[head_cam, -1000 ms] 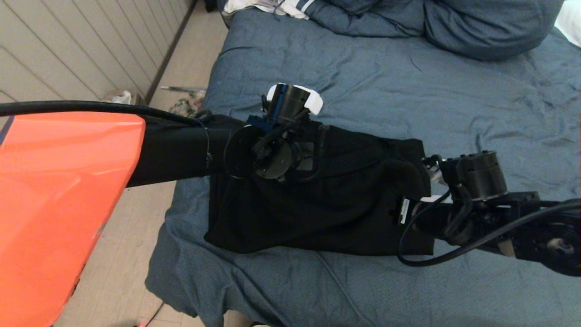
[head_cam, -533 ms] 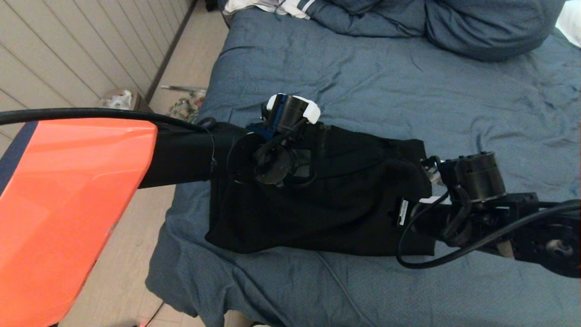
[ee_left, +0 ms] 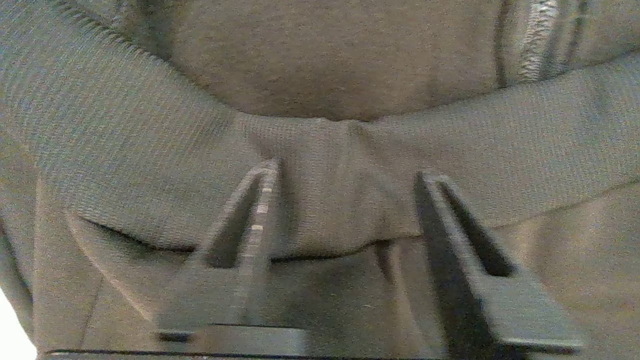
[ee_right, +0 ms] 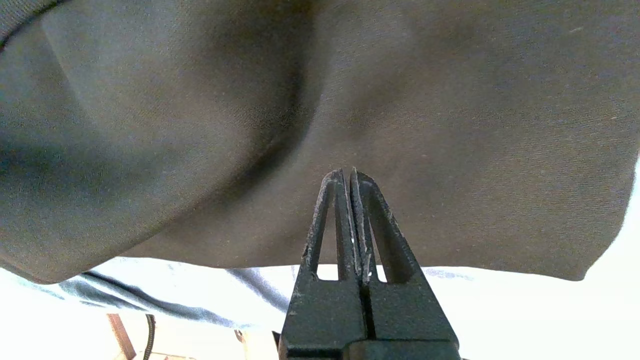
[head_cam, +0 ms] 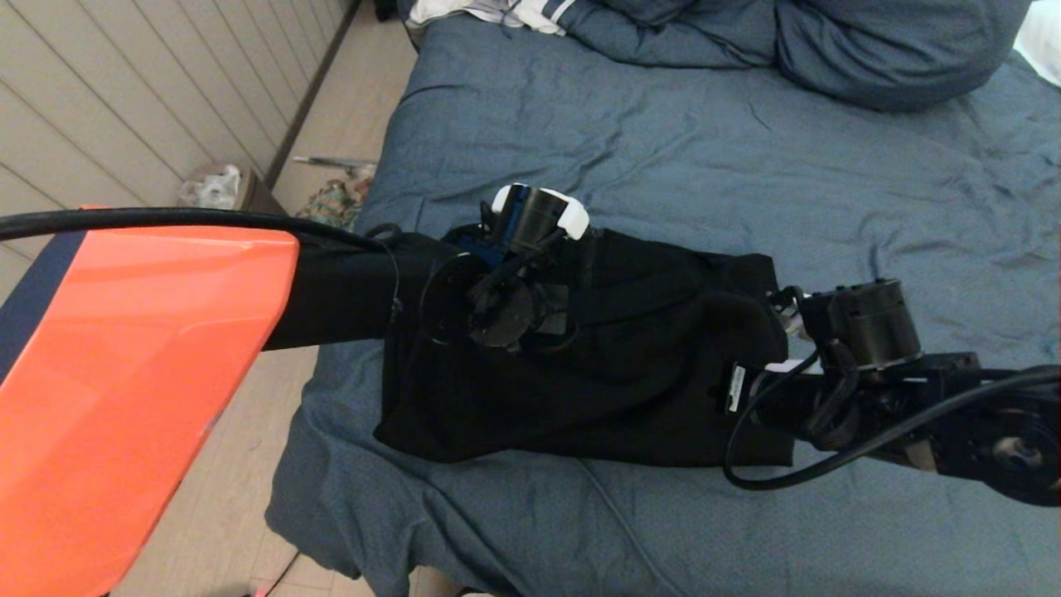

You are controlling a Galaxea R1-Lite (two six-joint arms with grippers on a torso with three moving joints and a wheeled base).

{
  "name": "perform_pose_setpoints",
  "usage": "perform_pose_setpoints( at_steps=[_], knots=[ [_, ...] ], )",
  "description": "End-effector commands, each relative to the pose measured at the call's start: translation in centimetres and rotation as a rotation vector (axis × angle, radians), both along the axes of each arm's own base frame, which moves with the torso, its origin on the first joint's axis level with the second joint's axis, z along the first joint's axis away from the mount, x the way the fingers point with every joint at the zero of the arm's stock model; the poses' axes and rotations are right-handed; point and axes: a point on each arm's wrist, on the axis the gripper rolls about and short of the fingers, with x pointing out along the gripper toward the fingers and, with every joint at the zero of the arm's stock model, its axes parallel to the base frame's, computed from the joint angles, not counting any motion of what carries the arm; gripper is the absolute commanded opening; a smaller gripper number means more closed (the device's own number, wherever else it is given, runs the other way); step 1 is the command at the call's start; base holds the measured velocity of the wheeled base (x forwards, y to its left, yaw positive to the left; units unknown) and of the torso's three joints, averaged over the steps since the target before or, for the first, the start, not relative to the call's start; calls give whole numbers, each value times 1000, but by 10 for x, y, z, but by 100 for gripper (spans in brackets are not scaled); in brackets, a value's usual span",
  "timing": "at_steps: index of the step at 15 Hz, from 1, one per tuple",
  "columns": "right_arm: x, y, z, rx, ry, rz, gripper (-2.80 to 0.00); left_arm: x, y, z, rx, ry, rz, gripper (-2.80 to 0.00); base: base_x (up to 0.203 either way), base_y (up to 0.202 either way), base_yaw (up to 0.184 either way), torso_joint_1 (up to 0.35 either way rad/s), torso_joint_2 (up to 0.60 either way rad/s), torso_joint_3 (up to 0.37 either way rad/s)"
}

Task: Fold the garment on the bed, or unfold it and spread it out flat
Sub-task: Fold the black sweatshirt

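Blue bed (head_cam: 746, 166) | left gripper (ee_left: 345, 215) half-open astride hoodie (head_cam: 630, 373) ribbed band; right gripper (ee_right: 353, 200) pinched shut on its far-right edge | risk: left grabs several layers, fold bunches.

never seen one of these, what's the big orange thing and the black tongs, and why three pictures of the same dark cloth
It is a two-armed robot working at a bed. The wide picture comes from a camera on its head, looking down. The orange shape is the shell of its left arm, close to the lens. The other two pictures come from cameras on each wrist, just behind the fingers, so the cloth fills them.

The dark cloth is a black hooded sweatshirt, lying bunched on the blue duvet. A white striped cloth lies at the far edge, near the pillows.

The tongs are the grippers. The left gripper is open, one finger on each side of a ribbed band of the sweatshirt, pressed against it but not closed on it. The right gripper is shut at the sweatshirt's right edge, its tips against the fabric; whether it pinches any cloth cannot be seen.
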Motion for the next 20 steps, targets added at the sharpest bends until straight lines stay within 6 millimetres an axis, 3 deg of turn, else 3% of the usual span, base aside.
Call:
perform_pose_setpoints(
  at_steps=[1, 8, 9, 10, 12, 18, 20],
  knots=[
    [1, 0, 0, 2, 1, -1, -280, 0, 0, 0, 0, 1, 4, -280, 0, 0, 0, 0, 0, 0],
    [1, 0, -1, 0, 1, -2, -280, -2, 2, 2, -1, -1, 5, -280, 0, 0, 0, 0, 0, 0],
    [1, 0, 0, 1, -1, -2, -280, -2, 3, 7, -14, -14, 6, -280, 0, 0, 0, 0, 0, 0],
    [1, 0, 1, 2, -4, -3, -280, 0, 7, 27, -60, -59, 16, -280, 0, 0, 0, 0, 0, 0],
    [1, 0, 1, 2, -4, -3, -280, 8, 30, 58, -134, -140, 54, -280, 0, 0, 0, 0, 0, 0],
    [0, 0, 0, 0, 1, -2, -280, 29, 70, 86, -228, -265, 164, -280, 0, 0, 0, 0, 0, 0],
    [1, 0, -2, -1, 4, -2, -280, 34, 72, 86, -235, -279, 171, -280, 0, 0, 0, 0, 0, 0]
  ],
)
